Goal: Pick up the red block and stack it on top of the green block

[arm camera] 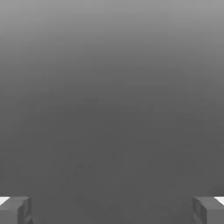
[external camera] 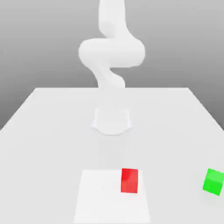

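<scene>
2 small cubes sit on a white table (external camera: 52, 113) in the exterior view. The red block (external camera: 129, 180) stands near the table's front edge, a little to the exterior view's right of the middle, on a brighter white square patch (external camera: 98, 197) that covers the front centre of the table. The block rests at that patch's right side, flat on 1 face and turned slightly, so that a thin darker red side shows along 1 edge. The green block (external camera: 214, 181) sits well apart from it, far out at the exterior view's right, close to the table's edge and off the bright patch. It too stands flat, with a lighter top face and a darker front face. Nothing touches either block, and nothing lies between them.

Behind the blocks, the white robot arm (external camera: 111, 52) rises from a round base (external camera: 112, 120) at the middle of the table. It bends in a thick curve above the base and runs up out of the top of the exterior view.

In the hand view, the gripper (arm camera: 112, 210) has its 2 grey fingertips (arm camera: 15, 210) at opposite sides, spread wide, with nothing between them. Between and beyond them is a plain grey surface that shades from lighter to darker.
</scene>
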Controlling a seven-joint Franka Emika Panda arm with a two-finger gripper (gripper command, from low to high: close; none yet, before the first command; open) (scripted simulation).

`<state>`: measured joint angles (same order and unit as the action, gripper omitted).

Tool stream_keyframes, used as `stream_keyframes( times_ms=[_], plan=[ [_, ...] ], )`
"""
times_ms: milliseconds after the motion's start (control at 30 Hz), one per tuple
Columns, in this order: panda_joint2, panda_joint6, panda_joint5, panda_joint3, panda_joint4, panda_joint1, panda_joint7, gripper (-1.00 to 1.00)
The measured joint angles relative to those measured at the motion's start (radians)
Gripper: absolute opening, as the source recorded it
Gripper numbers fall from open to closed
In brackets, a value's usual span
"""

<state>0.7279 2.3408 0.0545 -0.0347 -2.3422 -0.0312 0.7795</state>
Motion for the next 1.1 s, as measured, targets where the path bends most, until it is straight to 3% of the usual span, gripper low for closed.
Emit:
stream_keyframes(
  times_ms=[300,533,700,900,1100],
  plan=[
    [-0.279,0.143,0.158,-0.06,-0.151,-0.106,-0.044,0.0],
    [-0.486,0.257,0.205,-0.034,-0.268,-0.147,-0.023,0.0],
    [-0.614,0.348,0.153,-0.001,-0.354,-0.151,0.053,0.0],
    [-0.731,0.453,-0.038,0.012,-0.44,-0.129,0.227,0.0],
    [-0.821,0.533,-0.06,0.012,-0.425,-0.13,0.241,0.0]
  ],
)
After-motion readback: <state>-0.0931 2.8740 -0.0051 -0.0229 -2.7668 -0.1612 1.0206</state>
